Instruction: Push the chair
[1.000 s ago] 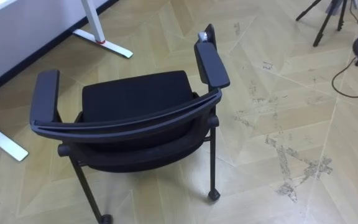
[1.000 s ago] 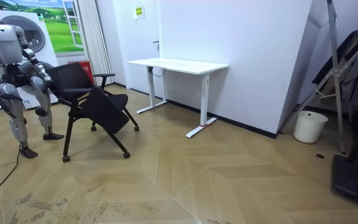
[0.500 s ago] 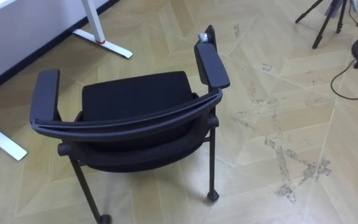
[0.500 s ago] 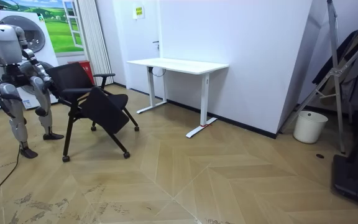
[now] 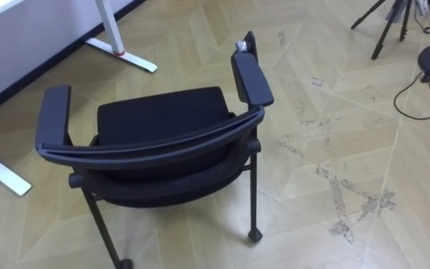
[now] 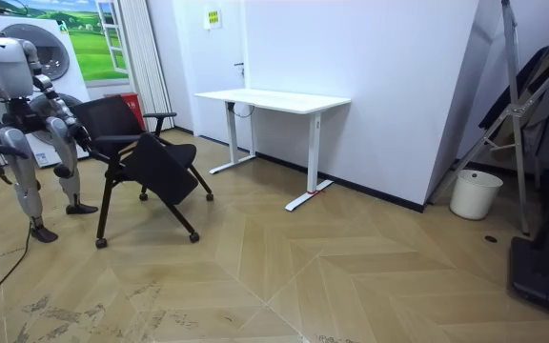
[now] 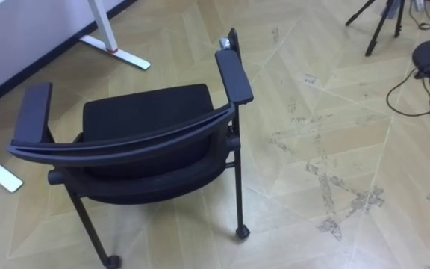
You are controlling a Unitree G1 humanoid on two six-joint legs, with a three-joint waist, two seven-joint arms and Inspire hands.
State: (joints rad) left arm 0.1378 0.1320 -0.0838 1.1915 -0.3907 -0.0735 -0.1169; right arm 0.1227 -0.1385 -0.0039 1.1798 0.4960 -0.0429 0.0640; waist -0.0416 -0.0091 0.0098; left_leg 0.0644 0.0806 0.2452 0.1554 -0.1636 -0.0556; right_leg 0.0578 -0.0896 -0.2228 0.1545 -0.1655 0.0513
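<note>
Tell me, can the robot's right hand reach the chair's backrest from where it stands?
Probably yes: the backrest is the nearest part of the chair, the robot stands right behind it, and nothing lies between.

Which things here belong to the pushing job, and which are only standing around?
For the job: black chair.
Standing around: white desk, tripod, white bucket.
</note>
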